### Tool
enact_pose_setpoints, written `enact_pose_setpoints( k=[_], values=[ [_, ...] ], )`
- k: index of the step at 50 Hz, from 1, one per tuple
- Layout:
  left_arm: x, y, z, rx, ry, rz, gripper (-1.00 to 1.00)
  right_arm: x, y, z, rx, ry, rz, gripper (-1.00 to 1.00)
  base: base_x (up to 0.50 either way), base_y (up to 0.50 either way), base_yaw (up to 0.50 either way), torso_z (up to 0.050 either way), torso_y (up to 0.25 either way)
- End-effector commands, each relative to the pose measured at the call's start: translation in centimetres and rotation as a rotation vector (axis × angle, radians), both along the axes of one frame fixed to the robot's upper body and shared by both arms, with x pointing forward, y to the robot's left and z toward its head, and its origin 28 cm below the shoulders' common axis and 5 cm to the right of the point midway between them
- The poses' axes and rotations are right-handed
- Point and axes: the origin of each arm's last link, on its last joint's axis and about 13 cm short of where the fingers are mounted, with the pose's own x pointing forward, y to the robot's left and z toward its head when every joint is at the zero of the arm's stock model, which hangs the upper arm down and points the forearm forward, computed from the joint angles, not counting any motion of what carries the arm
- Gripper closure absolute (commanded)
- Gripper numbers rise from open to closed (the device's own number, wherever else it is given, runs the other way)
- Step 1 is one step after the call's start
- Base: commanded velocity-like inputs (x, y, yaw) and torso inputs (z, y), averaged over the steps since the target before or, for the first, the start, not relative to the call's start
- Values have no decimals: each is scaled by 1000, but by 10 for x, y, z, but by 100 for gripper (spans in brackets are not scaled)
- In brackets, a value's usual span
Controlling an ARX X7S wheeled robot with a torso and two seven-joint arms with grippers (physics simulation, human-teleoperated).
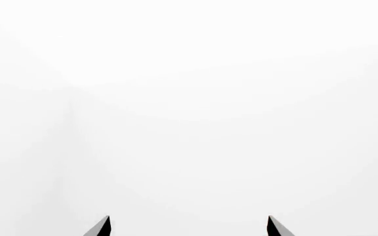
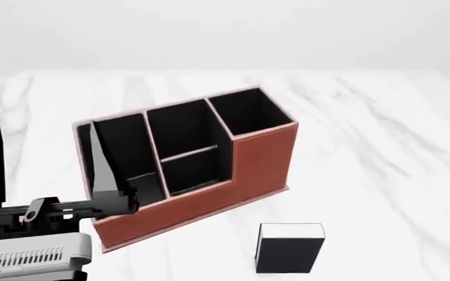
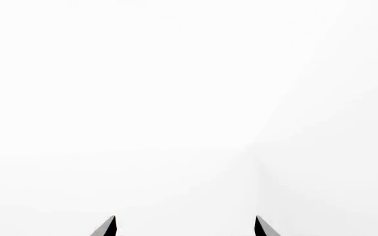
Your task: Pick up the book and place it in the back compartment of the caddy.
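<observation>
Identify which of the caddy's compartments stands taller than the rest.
The end compartment of the caddy, farthest from the left gripper: its walls rise above the other cells, which share a lower rim.

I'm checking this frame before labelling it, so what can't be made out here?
- Right gripper: head view shows only a dark sliver at its right edge.
- Caddy: left gripper hides its left end in the head view.
- Book: its bottom is cut off there.
- Both wrist views: only white beyond the open fingertips.
</observation>
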Motion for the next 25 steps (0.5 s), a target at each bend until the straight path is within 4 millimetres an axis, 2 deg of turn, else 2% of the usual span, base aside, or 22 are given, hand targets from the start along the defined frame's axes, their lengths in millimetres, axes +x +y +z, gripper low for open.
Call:
enact_pose_setpoints(
  k=[1,13,25],
  values=[
    [1,3,-1,-3,-1,10,-100,-1,-1,0,-13,2,-22,-100,445,-195,0,0,0],
    [1,2,-1,-3,1,7,-100,0,0,-1,-23,15,-31,-100,414,-148,0,0,1],
    [1,1,-3,-1,11,-2,-100,0,2,-1,-41,17,-29,-100,75,0,0,0,1]
  ],
)
